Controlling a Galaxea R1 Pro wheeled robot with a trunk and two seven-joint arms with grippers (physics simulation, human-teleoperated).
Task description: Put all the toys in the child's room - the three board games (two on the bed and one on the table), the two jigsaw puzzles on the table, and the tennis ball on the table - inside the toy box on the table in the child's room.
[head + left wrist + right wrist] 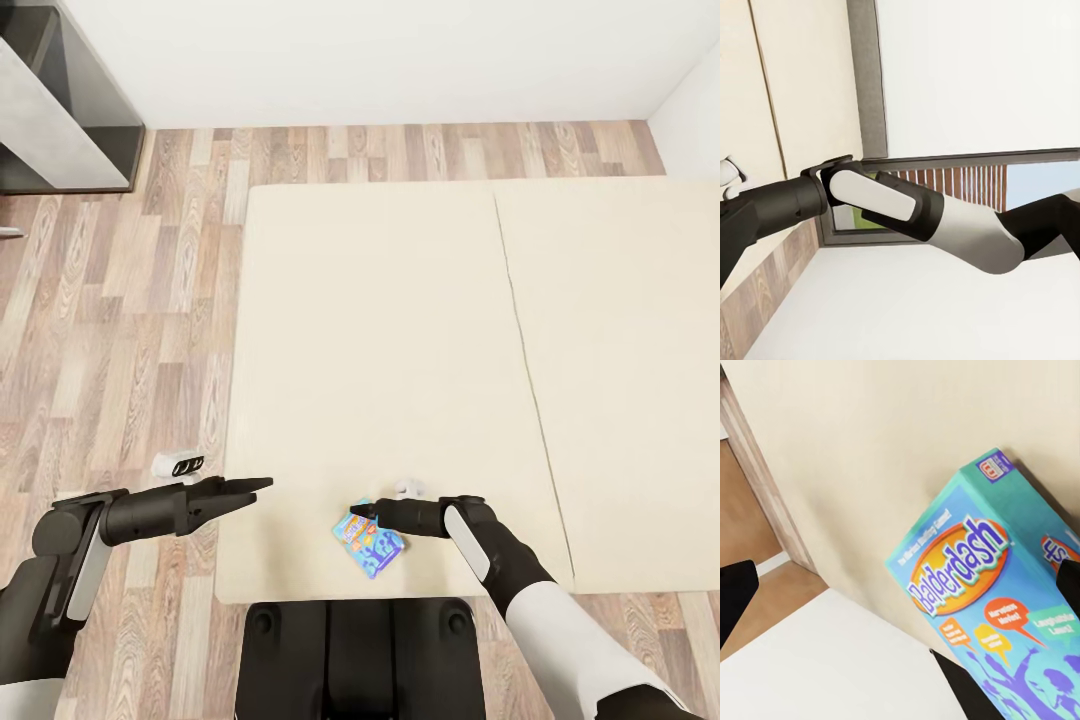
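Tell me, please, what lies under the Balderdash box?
The Balderdash box rests on the cream bed surface, near its edge; the right claw covers part of the box.

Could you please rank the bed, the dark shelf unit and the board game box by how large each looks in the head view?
1. Bed: by far the largest.
2. Dark shelf unit at the upper left corner: cut off by the frame, so only its visible part counts.
3. Board game box: smallest, partly hidden behind the right end effector.

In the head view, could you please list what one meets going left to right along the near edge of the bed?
Left hand → Balderdash board game → right hand's arm → seam in the bed.
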